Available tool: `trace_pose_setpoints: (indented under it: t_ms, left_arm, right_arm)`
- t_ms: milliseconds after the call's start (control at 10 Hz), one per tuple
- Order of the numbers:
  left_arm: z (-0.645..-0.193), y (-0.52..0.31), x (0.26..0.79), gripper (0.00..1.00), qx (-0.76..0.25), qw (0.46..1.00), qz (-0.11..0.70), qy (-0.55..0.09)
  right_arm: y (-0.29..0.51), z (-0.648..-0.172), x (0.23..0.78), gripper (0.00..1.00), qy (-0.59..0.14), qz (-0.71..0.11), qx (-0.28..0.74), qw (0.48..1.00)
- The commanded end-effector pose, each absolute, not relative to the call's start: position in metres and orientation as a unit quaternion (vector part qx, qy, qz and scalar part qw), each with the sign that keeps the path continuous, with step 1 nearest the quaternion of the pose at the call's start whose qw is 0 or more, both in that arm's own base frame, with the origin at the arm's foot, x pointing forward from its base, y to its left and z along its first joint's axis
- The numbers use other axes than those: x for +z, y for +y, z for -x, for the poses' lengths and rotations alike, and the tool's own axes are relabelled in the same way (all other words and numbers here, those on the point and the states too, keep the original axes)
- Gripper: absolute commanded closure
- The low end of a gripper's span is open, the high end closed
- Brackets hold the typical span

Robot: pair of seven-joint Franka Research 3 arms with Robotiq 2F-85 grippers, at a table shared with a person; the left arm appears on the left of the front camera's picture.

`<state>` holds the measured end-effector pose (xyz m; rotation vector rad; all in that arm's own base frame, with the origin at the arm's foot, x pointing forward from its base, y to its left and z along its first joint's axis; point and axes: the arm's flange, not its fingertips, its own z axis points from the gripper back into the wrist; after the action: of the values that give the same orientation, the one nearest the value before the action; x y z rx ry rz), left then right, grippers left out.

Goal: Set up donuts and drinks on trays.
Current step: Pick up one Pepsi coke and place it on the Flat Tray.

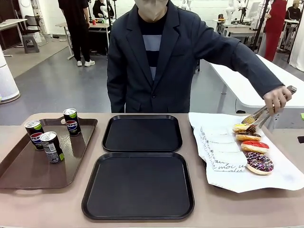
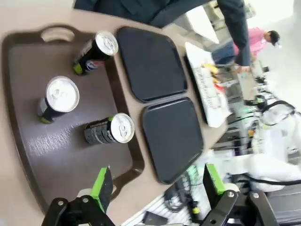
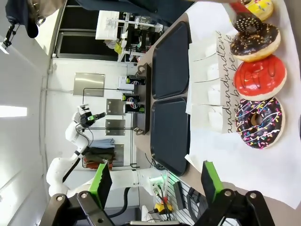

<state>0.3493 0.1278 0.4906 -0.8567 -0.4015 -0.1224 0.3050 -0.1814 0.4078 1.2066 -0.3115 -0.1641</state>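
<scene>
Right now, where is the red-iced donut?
Front view, robot's right side: the red-iced donut lies on the white paper, between the chocolate donut and the sprinkled donut nearest the robot.

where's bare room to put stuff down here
Both black trays are bare: the far tray and the near tray, between brown tray and white paper. The brown tray's near half, in front of the cans, is free. Crowded: the paper's right side, with donuts and tongs.

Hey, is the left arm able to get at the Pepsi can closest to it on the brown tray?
Probably yes. The left end effector hangs open over the edge of the brown tray, and the closest can stands upright with nothing over it.
</scene>
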Motion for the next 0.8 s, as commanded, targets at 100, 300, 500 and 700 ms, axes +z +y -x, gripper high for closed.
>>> trace_pose_setpoints:
  t_ms: [100,300,500,700]
  left_arm:
    - [-0.355,0.03,0.545,0.0,-0.118,0.951,0.233,-0.167]
    - [-0.358,-0.018,0.546,0.0,-0.137,0.974,0.131,-0.121]
    - [-0.382,-0.053,0.524,0.0,-0.117,0.988,0.054,-0.088]
    - [-0.403,-0.073,0.5,0.0,-0.082,0.994,0.001,-0.071]
  right_arm:
    - [-0.182,-0.306,0.407,0.0,-0.15,-0.571,-0.075,0.804]
    - [-0.182,-0.306,0.407,0.0,-0.15,-0.571,-0.075,0.804]
    - [-0.182,-0.306,0.407,0.0,-0.15,-0.571,-0.075,0.804]
    - [-0.182,-0.306,0.407,0.0,-0.15,-0.571,-0.075,0.804]
